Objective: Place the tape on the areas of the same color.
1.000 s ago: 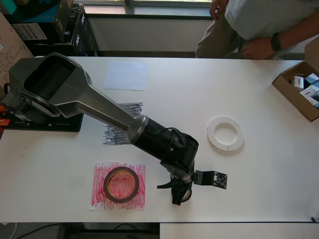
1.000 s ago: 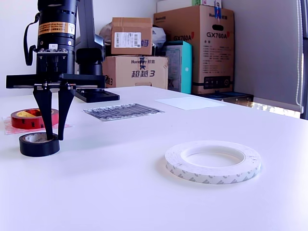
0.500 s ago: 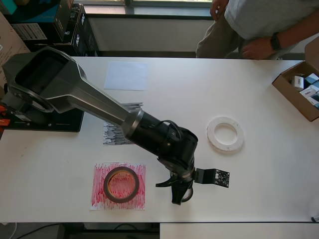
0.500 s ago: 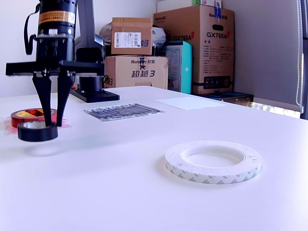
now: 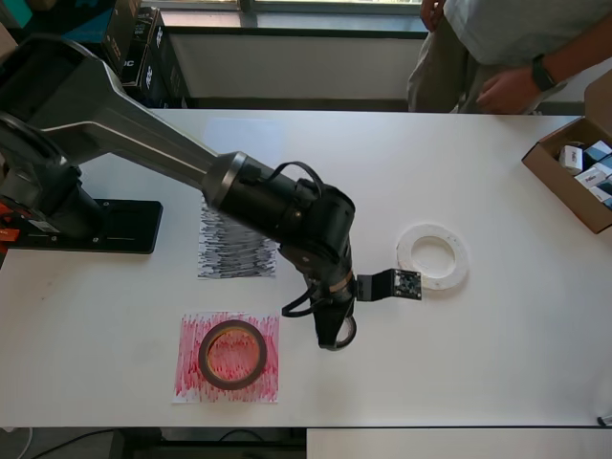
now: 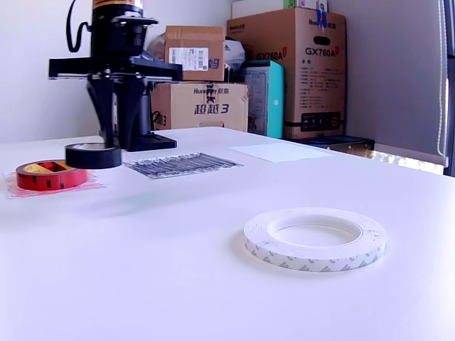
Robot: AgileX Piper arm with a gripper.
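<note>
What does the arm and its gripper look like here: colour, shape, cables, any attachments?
The arm has a grey, angular, tapering link that joins a round black wrist section with a thin black cable looped over it. The gripper is black with two slim tapered fingers. A small black camera module sticks out sideways from the wrist.

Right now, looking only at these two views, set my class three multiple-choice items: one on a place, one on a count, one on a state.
1. Where is the red tape roll?
A. on the red sheet
B. on the white sheet
C. in the cardboard box

2. How many tape rolls are visible?
A. two
B. three
C. four

3. What is the state of the black tape roll?
A. flat on the table
B. held off the table by the gripper
C. lying on the black sheet

Answers:
1 A: the overhead view shows it within the red scribble.
2 B: red, black and the white tape roll.
3 B: the exterior view shows a clear gap beneath it.
</note>
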